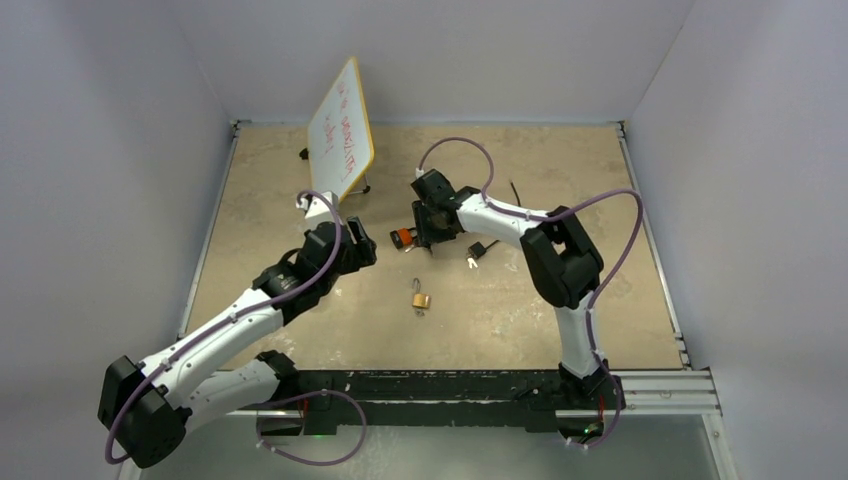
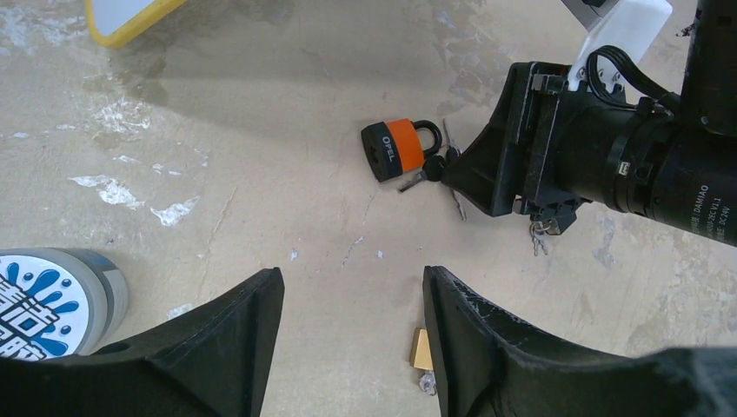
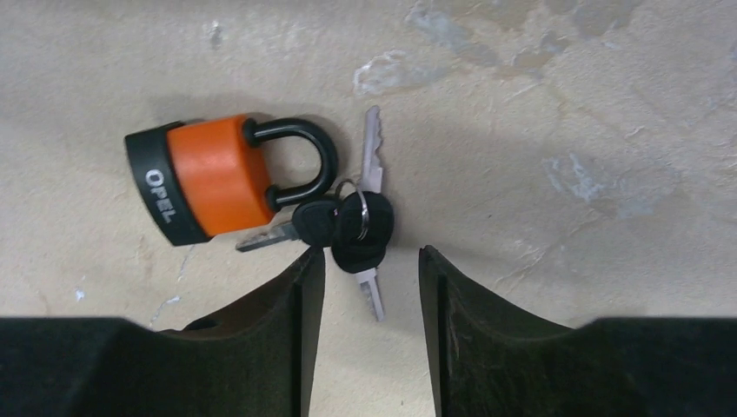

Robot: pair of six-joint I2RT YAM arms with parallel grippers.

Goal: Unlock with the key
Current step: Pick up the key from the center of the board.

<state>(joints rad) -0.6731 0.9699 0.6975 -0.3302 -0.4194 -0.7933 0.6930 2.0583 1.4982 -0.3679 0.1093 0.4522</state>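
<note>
step: key pickup | keys beside shackle of orange padlock | right end effector parted, empty, straddling keys, seemingly no contact | left end effector parted, empty | next: pinch one key head

My left arm and right arm have white links, black joints and looping purple cables. The fingers are matte black wedges. One motor carries white DAMIAO lettering.
</note>
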